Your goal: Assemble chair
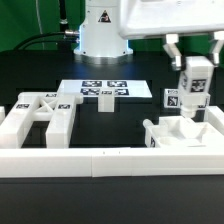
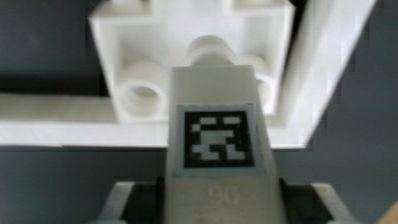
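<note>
The chair's X-braced frame [image 1: 40, 115] is lying at the exterior view's left on the black table [image 1: 30, 75], just behind the long white border rail [image 1: 110, 165] that is running across the front. Toward the middle, the marker board [image 1: 95, 90] is lying flat; a small tagged white part [image 1: 108, 104] is standing upright at its near edge. At the exterior view's right, the gripper [image 1: 195, 66] is hanging down from above and clamping a square-ended leg [image 1: 193, 86] between its two fingers; the leg is showing black-and-white tags on two faces and is hanging roughly upright. Directly below it, the slab part [image 1: 185, 135] is resting on the table, close behind the rail; whether the leg's lower end is touching it cannot be told.

In the wrist view, the gripper [image 2: 217, 205] is squeezing the leg [image 2: 217, 130] from both sides, its dark fingers [image 2: 128, 200] just showing at the edges; the leg's tagged face is turning toward the camera, and beyond its far end the slab part [image 2: 178, 40] is showing a round hole [image 2: 143, 97].
</note>
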You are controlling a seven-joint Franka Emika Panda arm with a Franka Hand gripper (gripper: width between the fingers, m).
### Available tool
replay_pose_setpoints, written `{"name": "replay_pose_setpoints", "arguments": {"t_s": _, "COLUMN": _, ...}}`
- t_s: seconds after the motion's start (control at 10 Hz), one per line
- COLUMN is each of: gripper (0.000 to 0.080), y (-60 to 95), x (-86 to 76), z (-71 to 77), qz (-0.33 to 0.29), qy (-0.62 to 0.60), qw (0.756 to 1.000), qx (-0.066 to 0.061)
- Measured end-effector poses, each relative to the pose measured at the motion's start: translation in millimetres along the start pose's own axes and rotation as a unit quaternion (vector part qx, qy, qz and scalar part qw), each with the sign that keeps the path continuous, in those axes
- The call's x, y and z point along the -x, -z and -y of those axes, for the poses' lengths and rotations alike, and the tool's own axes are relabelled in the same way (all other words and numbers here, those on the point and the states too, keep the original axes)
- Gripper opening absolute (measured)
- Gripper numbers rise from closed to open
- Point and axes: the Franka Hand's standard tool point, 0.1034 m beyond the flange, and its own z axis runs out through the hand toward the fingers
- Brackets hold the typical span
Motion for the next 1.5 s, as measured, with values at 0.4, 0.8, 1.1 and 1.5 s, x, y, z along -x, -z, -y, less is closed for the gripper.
{"name": "replay_pose_setpoints", "arguments": {"t_s": 0.4, "gripper": 0.0285, "y": -10.3, "x": -14.1, "z": 11.0, "qz": -0.092, "qy": 0.018, "qw": 0.996, "qx": 0.002}}
{"name": "replay_pose_setpoints", "arguments": {"t_s": 0.8, "gripper": 0.0285, "y": -25.5, "x": -19.7, "z": 16.2, "qz": -0.090, "qy": 0.033, "qw": 0.995, "qx": 0.001}}
{"name": "replay_pose_setpoints", "arguments": {"t_s": 1.1, "gripper": 0.0285, "y": -29.2, "x": -17.1, "z": 22.8, "qz": -0.089, "qy": 0.037, "qw": 0.995, "qx": -0.001}}
{"name": "replay_pose_setpoints", "arguments": {"t_s": 1.5, "gripper": 0.0285, "y": -31.1, "x": -12.5, "z": 25.5, "qz": -0.088, "qy": 0.038, "qw": 0.995, "qx": -0.002}}
